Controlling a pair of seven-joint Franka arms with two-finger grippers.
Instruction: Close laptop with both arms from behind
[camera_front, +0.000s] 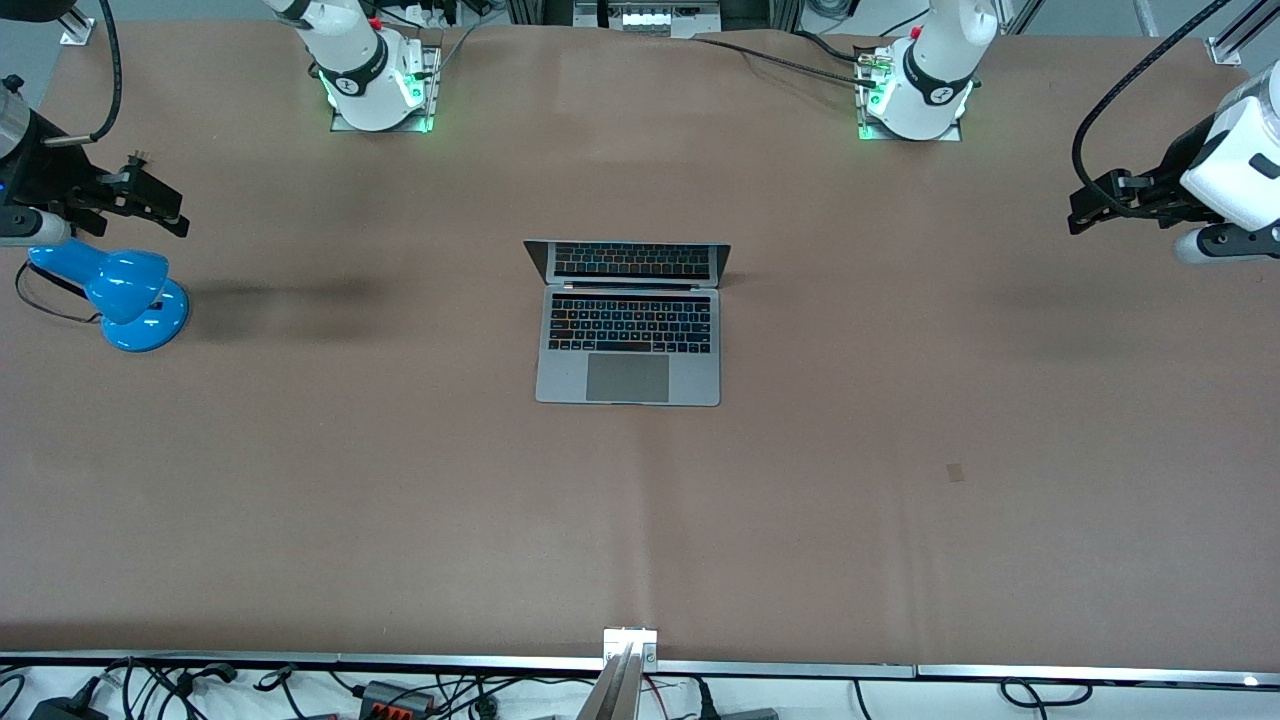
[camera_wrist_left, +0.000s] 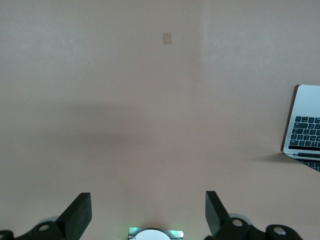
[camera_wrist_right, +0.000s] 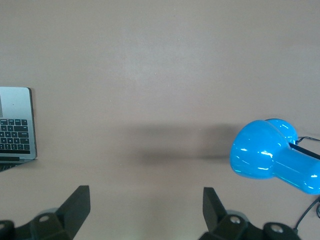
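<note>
The laptop (camera_front: 630, 340) lies open in the middle of the brown table (camera_front: 900, 400), its keys and trackpad toward the front camera and its screen upright toward the robots' bases. My left gripper (camera_front: 1078, 213) is open and empty, up in the air over the left arm's end of the table, well apart from the laptop. My right gripper (camera_front: 172, 208) is open and empty over the right arm's end. The left wrist view shows the open left gripper (camera_wrist_left: 148, 210) and a corner of the laptop (camera_wrist_left: 305, 125). The right wrist view shows the open right gripper (camera_wrist_right: 145, 207) and the laptop's edge (camera_wrist_right: 17, 125).
A blue desk lamp (camera_front: 125, 295) with a black cord stands at the right arm's end of the table, under the right gripper; it also shows in the right wrist view (camera_wrist_right: 272, 157). A small darker patch (camera_front: 955, 472) marks the table toward the left arm's end.
</note>
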